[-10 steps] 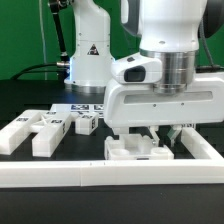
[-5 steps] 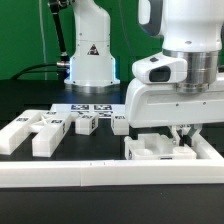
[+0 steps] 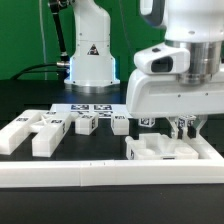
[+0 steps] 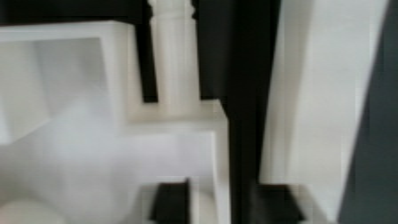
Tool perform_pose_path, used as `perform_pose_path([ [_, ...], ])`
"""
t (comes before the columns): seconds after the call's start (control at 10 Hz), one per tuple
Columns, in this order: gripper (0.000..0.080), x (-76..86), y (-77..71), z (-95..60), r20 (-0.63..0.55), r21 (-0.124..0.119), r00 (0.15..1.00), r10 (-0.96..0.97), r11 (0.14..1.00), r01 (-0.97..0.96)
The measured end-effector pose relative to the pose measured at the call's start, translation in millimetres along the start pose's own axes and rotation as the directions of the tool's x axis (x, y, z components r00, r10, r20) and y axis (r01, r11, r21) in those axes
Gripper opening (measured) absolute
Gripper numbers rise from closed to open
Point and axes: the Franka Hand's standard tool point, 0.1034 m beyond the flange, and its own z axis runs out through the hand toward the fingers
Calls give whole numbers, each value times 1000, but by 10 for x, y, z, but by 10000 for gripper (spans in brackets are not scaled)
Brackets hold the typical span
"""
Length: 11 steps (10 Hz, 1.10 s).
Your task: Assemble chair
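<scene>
The chair parts are white blocks with tags. A large flat part (image 3: 158,150) lies on the table at the exterior view's right, close to the white border rail (image 3: 100,175). My gripper (image 3: 186,127) hangs just above this part's right end, jaws barely apart and holding nothing. In the wrist view the gripper (image 4: 228,203) straddles the part's (image 4: 89,150) upright edge, with a dark gap on one side. Two bigger blocks (image 3: 15,135) (image 3: 46,136) and small cubes (image 3: 87,123) (image 3: 120,123) lie at the left and middle.
The marker board (image 3: 90,108) lies flat behind the cubes. The robot base (image 3: 88,55) stands at the back. The border rail runs along the front and up the right side, and it shows in the wrist view (image 4: 329,100) beside the part.
The gripper carried the large part to the right, up to the rail's corner. It then let go and rose a little; the part stays on the table.
</scene>
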Motion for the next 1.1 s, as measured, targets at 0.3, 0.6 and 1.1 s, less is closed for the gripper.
perform_pose_path([
  [0.3, 545, -13, 70, -210, -10, 1, 1000, 11, 1000, -11],
  [0.6, 644, -216, 279, -292, -5, -13, 999, 39, 999, -39],
  [1.1, 649, -266, 347, -233, -24, -10, 1000, 13, 1000, -13],
])
